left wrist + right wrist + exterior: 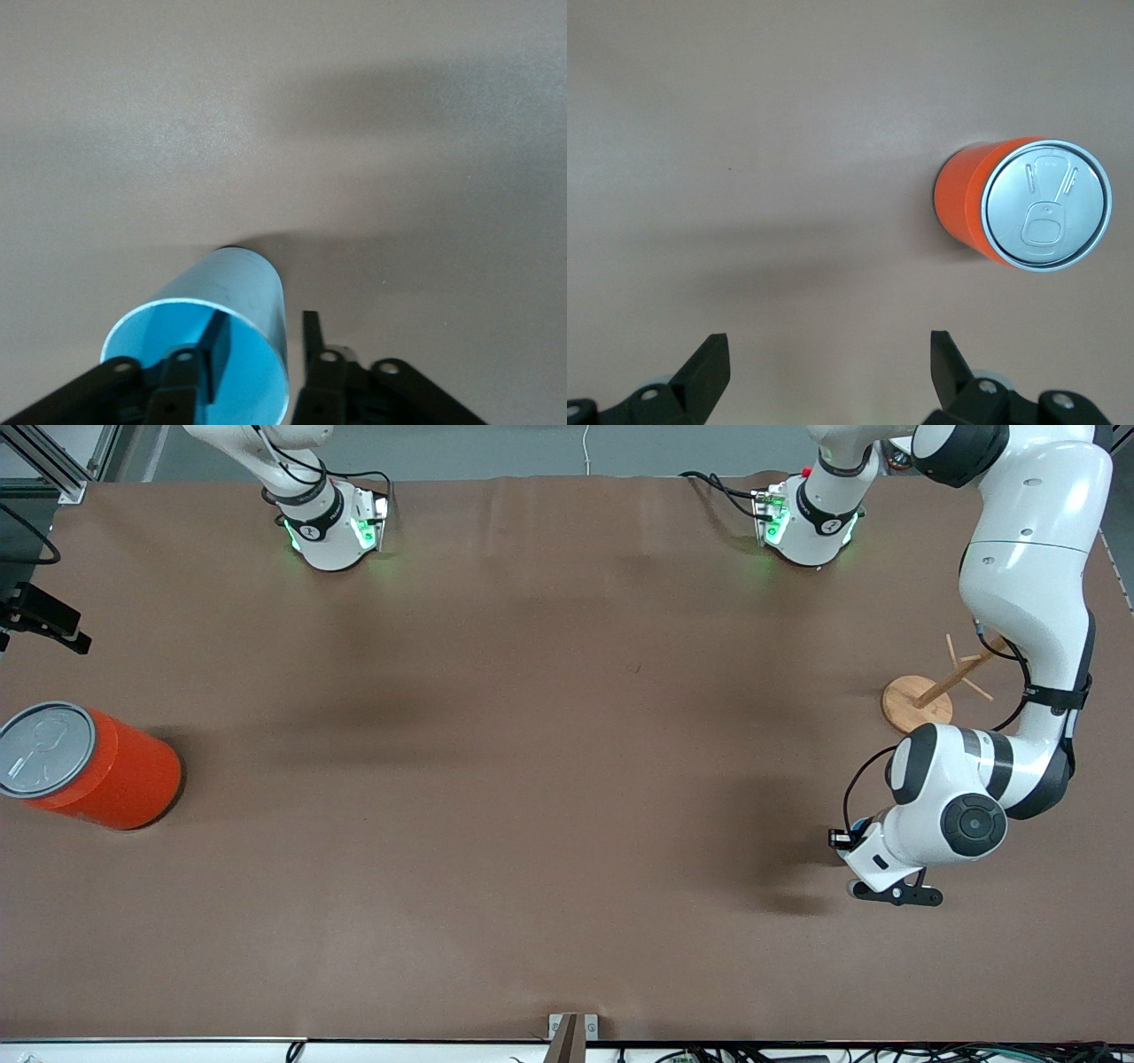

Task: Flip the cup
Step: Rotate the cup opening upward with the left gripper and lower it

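Observation:
The light-blue cup [237, 292] stands upright on the brown table, its bright blue inside facing the left wrist camera. My left gripper [263, 317] straddles the cup's wall at the rim: one finger [215, 341] is inside the cup, the other [311, 341] is outside, and a gap shows on both sides of the wall. In the front view the left gripper [842, 839] is low at the left arm's end of the table, with only a sliver of the cup [858, 834] showing. My right gripper [830, 341] is open and empty above bare table.
A large orange canister [97, 766] with a grey lid stands at the right arm's end of the table; it also shows in the right wrist view [1028, 204]. A small wooden peg stand [921, 695] sits farther from the front camera than the left gripper.

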